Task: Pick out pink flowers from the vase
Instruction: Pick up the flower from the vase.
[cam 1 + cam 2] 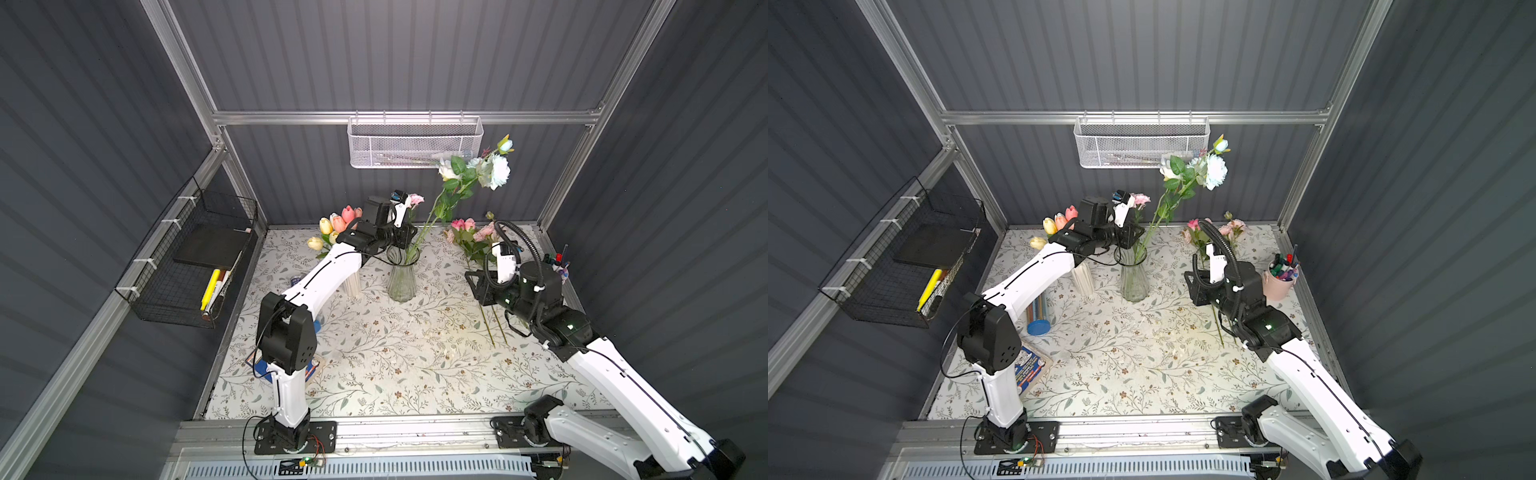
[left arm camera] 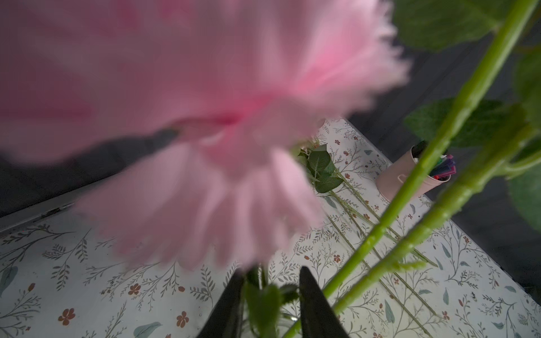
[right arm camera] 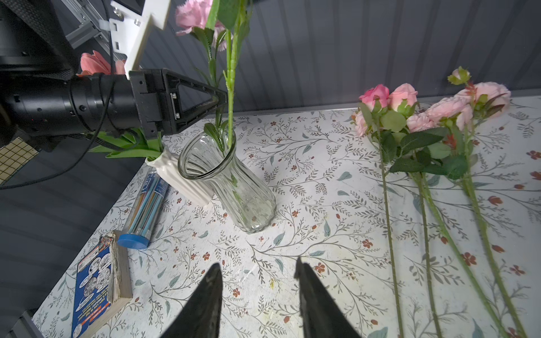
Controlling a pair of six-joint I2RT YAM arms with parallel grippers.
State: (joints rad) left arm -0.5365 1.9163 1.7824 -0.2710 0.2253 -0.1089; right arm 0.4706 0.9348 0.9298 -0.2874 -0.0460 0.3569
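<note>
Left claw (image 2: 270, 273), jaws apart, straddles the stem of the pink carnation (image 2: 205, 102) just above the glass vase (image 3: 243, 199); right claw (image 3: 258, 263) gapes empty. Next, probably: clamp, then lift straight past the white roses (image 1: 496, 170).

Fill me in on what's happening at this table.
The left gripper reaches over the glass vase, its jaws on either side of the stem of a ruffled pink flower that stands in the vase. It does not grip the stem yet. Several pink flowers already lie on the table near the right gripper, which hovers open and empty. The vase also holds white and pale blue roses.
</note>
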